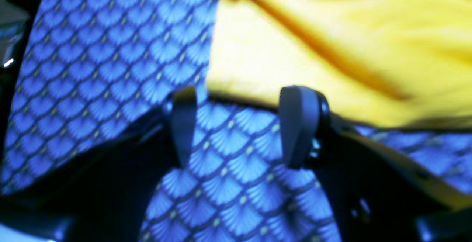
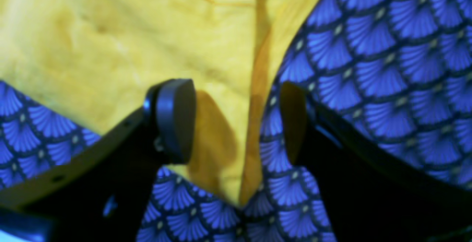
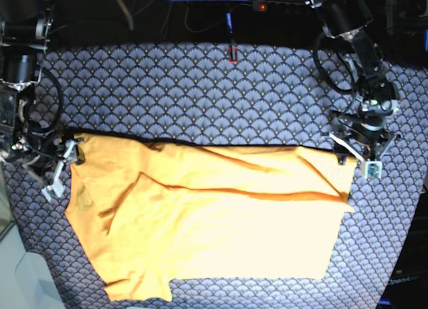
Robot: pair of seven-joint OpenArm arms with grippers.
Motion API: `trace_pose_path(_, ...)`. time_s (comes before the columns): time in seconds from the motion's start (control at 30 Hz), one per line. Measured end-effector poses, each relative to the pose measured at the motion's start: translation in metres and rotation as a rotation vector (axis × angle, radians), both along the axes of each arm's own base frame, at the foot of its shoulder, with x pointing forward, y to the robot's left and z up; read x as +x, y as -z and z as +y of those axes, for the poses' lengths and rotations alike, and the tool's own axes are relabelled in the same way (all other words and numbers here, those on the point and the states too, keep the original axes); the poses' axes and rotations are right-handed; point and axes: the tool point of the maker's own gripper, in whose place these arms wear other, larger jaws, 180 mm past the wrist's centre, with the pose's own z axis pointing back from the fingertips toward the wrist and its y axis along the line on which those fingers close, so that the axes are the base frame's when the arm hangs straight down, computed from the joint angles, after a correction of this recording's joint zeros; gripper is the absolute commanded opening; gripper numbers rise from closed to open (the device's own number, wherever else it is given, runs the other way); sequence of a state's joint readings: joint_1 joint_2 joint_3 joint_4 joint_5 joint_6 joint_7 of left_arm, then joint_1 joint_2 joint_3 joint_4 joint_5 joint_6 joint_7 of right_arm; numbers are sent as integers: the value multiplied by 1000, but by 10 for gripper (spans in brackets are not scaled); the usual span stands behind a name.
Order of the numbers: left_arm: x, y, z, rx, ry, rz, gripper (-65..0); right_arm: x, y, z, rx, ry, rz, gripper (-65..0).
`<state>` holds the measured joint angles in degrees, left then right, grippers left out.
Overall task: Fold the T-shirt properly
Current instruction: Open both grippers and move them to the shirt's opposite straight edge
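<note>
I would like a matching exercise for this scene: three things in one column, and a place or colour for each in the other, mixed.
Things:
1. T-shirt
2. left gripper
3. patterned cloth

Descriptions:
a. navy with pale fan scales
b. open, at the shirt's corner on the base view's right
c. orange-yellow, spread out and wrinkled

Pairs: 1-c, 2-b, 3-a

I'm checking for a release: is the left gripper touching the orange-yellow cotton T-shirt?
Cannot tell. In the left wrist view the left gripper stands open over the patterned cloth at the orange-yellow cotton T-shirt edge; blur hides any gap.
</note>
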<state>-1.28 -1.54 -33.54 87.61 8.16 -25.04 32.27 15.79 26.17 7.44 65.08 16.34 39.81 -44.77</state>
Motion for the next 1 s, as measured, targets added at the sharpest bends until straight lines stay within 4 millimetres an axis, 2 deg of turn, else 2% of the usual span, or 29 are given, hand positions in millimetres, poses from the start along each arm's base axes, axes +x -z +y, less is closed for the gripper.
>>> trace_pose_path(0.07,-5,2,10,-15,-38,2,-299,1,-12,0,4,4,-52,-281)
trace_pose_path(0.17,-8,12,17,-20,-59,29,-299,-1,-19,6,-15,-17,-70,-281)
trace_pose_path(0.27,-7,30,12,-56,-42,78,-299,6,-30,13,-11,-32,-113,-281)
trace_pose_path(0.5,-2,42,16,-88,-64,95,-299,-2,-22,12,-16,-34,-86,-281)
trace_pose_path(0.57,1,37,22,-106,-89,73,-299,-1,-22,14,-13,-34,-88,-281)
trace_pose_path(0.67,16,15,42,-108,-148,-4,-298,-1,-21,17,-4,-36,-89,-281)
trace_pose_path(0.77,25,4,45,-106,-149,-37,-298,-5,-18,17,-5,-34,-78,-281)
trace_pose_path(0.9,23,21,37,-134,-143,9,-298,-9,-13,17,-4,-34,-65,-281)
trace_pose_path(1.0,31,39,28,-190,-138,46,-298,-9,-14,16,-5,-32,-67,-281)
